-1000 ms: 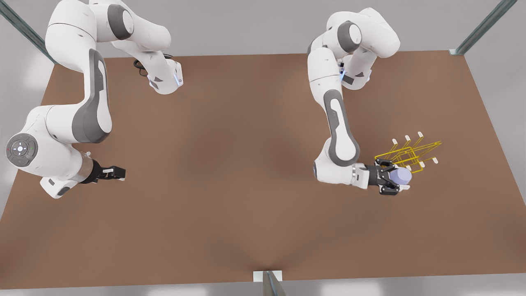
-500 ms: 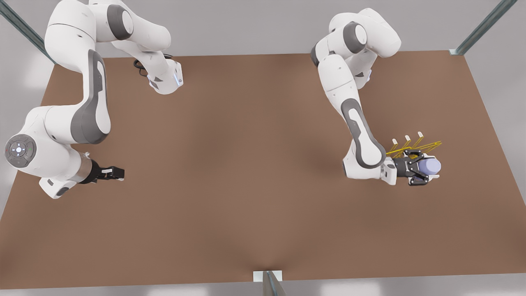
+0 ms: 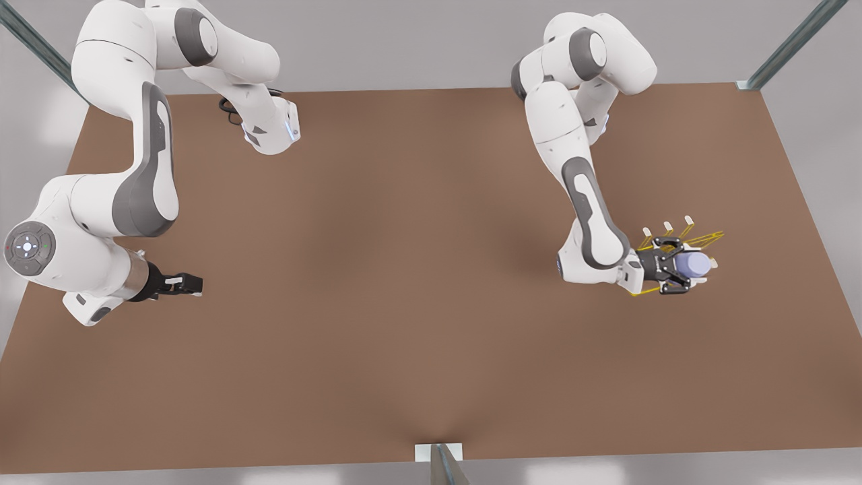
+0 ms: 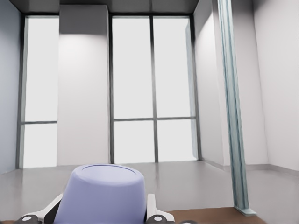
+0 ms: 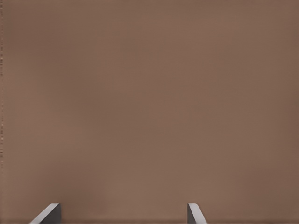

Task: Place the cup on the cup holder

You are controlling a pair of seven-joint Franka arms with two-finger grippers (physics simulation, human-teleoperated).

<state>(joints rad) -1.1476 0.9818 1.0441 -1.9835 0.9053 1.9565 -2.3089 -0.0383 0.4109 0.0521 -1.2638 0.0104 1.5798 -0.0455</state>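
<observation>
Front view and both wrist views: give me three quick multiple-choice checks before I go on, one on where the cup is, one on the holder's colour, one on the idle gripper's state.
1. Where is the cup?
A. lying on the table at the front view's left
B. in the left gripper, over the cup holder
C. on the floor

2. What colour is the cup holder's wire?
A. yellow
B. red
C. black

3. How is the right gripper?
A. shut on the cup
B. shut on the holder
C. open, holding nothing

Answers: 1 B, the left wrist view shows the cup between that gripper's fingers and the front view puts it over the rack. 2 A, the thin frame reads yellow with white caps. 3 C, the right wrist view shows its fingers apart over bare table.
</observation>
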